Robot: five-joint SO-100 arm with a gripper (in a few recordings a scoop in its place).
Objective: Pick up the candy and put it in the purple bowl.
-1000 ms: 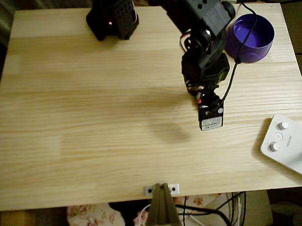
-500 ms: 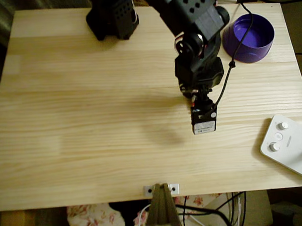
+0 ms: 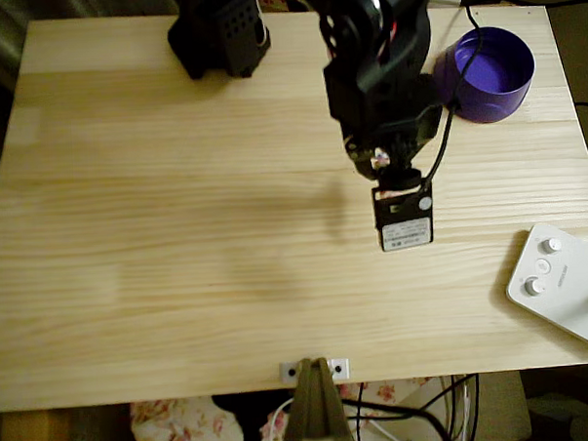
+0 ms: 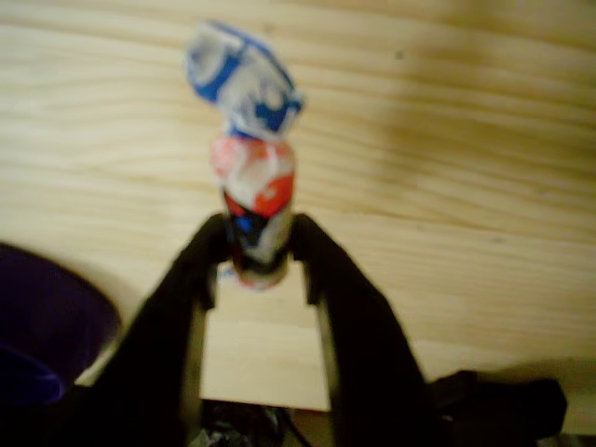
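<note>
While claw (image 4: pixel 259 244) pinches candy (image 4: pixel 253 200), upright

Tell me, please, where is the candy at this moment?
In the wrist view the candy is pinched between the tips of the gripper, above the wooden table, with the purple bowl at lower left.

Pincer (image 4: pixel 261 250) clamps the candy (image 4: pixel 253 200) (blurred) above the table (image 4: pixel 466 168), purple bowl (image 4: pixel 47 326) at left

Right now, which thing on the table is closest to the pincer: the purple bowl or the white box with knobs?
The purple bowl. In the overhead view it sits just beside the arm, and in the wrist view it lies close beside the pincer, which grips the candy. The white box with knobs lies farther off.
</note>
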